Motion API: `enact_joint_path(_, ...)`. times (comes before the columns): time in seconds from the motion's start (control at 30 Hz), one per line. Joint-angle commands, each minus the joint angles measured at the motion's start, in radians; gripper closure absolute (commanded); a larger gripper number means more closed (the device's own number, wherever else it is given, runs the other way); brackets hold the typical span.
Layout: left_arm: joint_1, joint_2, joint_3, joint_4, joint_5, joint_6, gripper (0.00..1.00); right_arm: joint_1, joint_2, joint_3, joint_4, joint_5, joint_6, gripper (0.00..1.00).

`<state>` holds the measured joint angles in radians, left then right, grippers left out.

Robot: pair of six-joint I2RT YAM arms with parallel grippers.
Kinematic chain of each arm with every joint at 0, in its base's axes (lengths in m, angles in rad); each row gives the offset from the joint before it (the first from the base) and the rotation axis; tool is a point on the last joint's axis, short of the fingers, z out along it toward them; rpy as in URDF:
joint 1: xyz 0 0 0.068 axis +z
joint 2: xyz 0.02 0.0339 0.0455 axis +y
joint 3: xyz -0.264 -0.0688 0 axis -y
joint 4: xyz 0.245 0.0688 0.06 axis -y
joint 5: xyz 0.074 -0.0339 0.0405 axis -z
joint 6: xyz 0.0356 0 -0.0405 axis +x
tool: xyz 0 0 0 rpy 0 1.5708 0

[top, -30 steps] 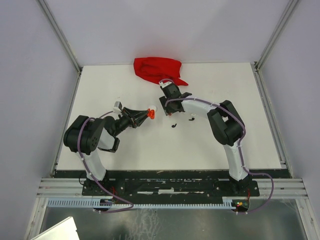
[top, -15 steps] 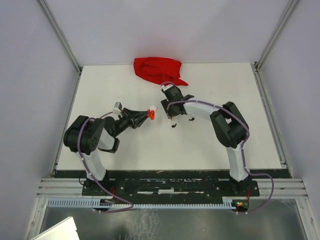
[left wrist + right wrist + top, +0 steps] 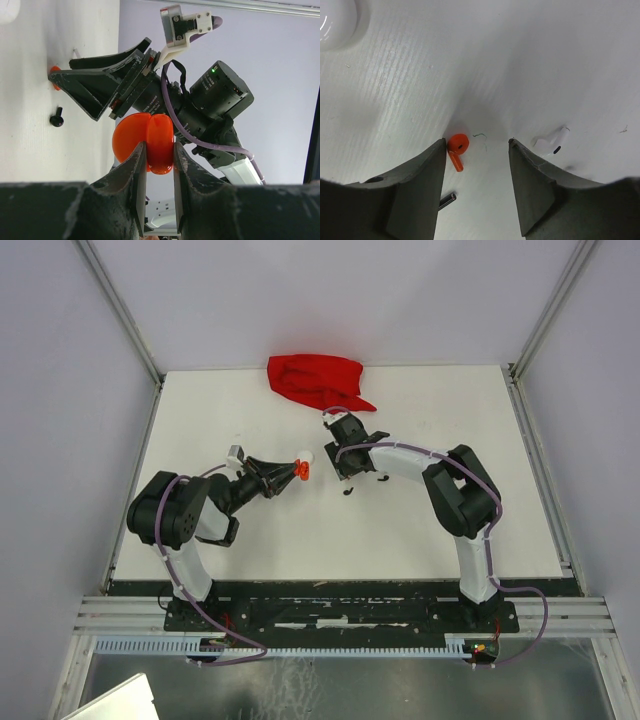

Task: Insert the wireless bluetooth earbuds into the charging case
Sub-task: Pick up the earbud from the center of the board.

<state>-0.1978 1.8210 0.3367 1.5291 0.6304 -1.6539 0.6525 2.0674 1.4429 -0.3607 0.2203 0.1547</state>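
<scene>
Left gripper (image 3: pixel 159 149): clenched on the orange-red charging case (image 3: pixel 131 142), whose two halves stand apart, held near the right gripper (image 3: pixel 477 143). Right gripper: jaws released and spread, tips down at the white table (image 3: pixel 250 540), straddling one orange-red earbud (image 3: pixel 456 148) that lies ungrasped just beside one finger. Also on the table: a white earbud (image 3: pixel 552 141) just outside the other finger, a black earbud (image 3: pixel 57 119) near, a white case (image 3: pixel 332 20), and a red cloth (image 3: pixel 315 380) at the far edge.
</scene>
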Motion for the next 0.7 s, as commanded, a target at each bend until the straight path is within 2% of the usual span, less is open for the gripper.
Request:
enact_joint_path(0.0,0.004,-0.026,-0.005,0.201,0.004,0.036,0.97,0.005,-0.036,0.017,-0.025,-0.031,0.005,0.41)
enact_joint_path(0.67,0.003,-0.023,-0.002,0.2,0.008,0.035,0.97,-0.01,0.033,0.088,-0.063,-0.075,0.142,0.5)
